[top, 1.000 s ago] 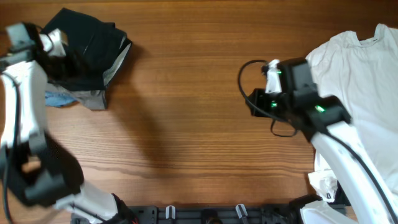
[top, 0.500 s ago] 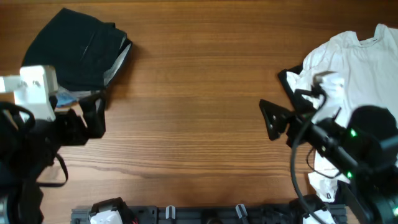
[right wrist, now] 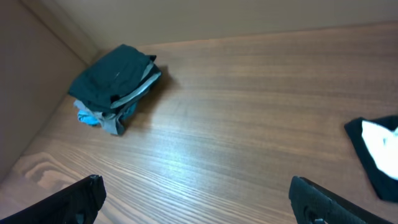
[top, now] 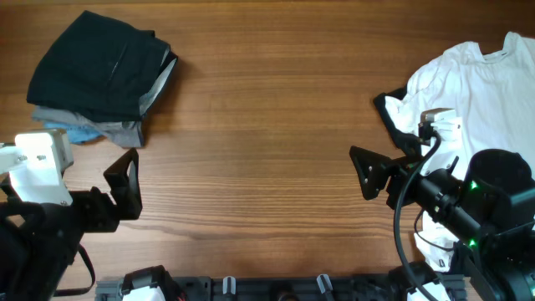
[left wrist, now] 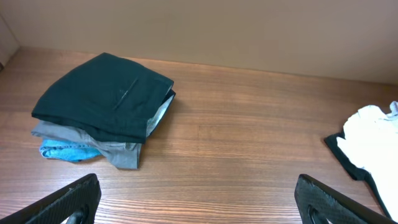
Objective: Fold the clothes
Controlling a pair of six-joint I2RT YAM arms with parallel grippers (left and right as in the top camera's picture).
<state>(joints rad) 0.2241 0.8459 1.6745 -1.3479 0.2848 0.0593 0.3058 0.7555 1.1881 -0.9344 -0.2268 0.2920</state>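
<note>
Progress, judged from the current layout: part done. Upper left of the overhead frame holds a stack of three folded pieces: black garment (top: 96, 71) on top, roughly rectangular, with a pale grey inner layer showing along its right edge; grey piece (top: 121, 131) beneath it; blue piece (top: 73, 134) at the bottom, poking out at the lower left. The stack looks compact, with edges nearly aligned, though the lower two stick out slightly. Right edge of the frame: white T-shirt (top: 489, 92), not folded, lying rumpled with the collar toward the top and creases across the body. A dark piece (top: 389, 110) shows at its left edge, partly under it; its full shape is hidden. These two appear to be what remains. The centre of the table (top: 267, 125) is bare wood. Left gripper (top: 131, 186), lower left, has its fingers spread wide with nothing between them; the left wrist view confirms this, and it sits just below the stack without touching it. Right gripper (top: 359, 173), lower right, is likewise spread wide and empty, near the T-shirt's left edge; contact cannot be told.
</note>
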